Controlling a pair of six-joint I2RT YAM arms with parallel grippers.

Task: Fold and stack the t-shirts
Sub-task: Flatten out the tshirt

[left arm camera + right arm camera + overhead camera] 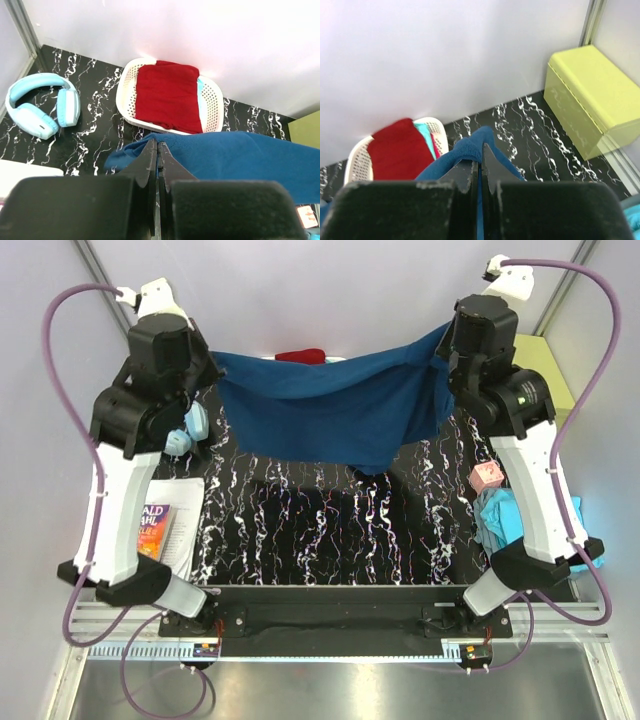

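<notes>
A blue t-shirt [330,405] hangs stretched between my two grippers above the far half of the black marbled table [330,530]; no print shows on it. My left gripper [212,372] is shut on its left corner [150,147]. My right gripper [446,345] is shut on its right corner [470,147]. The shirt's middle sags toward the table. A folded dark red t-shirt [167,95] lies in a white basket [125,95] behind the blue shirt, on top of a turquoise one [200,87]. The basket [357,160] and red shirt [400,152] also show in the right wrist view.
Light blue headphones [42,105] lie at the far left. A yellow-green box [590,95] stands at the far right. A pink cube [486,477] and a teal cloth [500,520] sit by the right arm. A book [155,525] and paper [185,505] lie at the left.
</notes>
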